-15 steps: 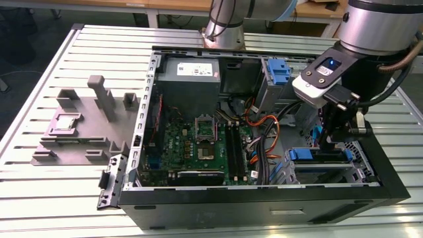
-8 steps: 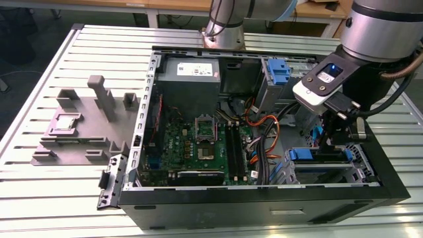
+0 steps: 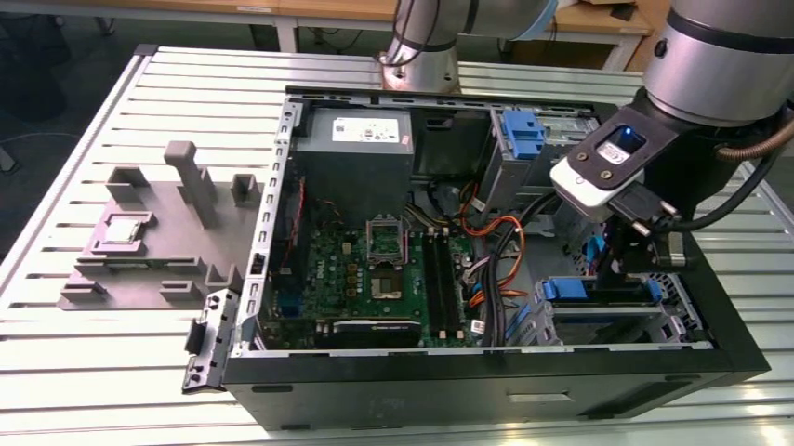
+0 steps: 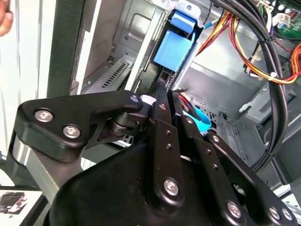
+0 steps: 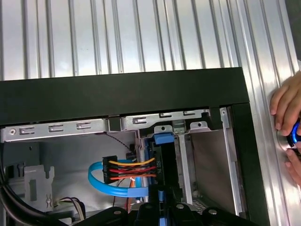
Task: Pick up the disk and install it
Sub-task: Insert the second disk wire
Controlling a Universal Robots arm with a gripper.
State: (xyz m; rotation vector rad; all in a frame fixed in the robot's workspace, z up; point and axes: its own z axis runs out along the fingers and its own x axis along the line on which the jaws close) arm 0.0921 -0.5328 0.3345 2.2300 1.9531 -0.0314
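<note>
The gripper point(image 3: 624, 265) stood inside the case point(image 3: 496, 376), jaws closed on the disk point(image 5: 160, 183) standing upright in its bay point(image 5: 207, 160).

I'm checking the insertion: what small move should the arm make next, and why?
Probably a short, straight push along the slot. The gripper is down inside the case at the drive bay, and the disk shows its blue end between the bay's metal rails, apparently lined up.
</note>
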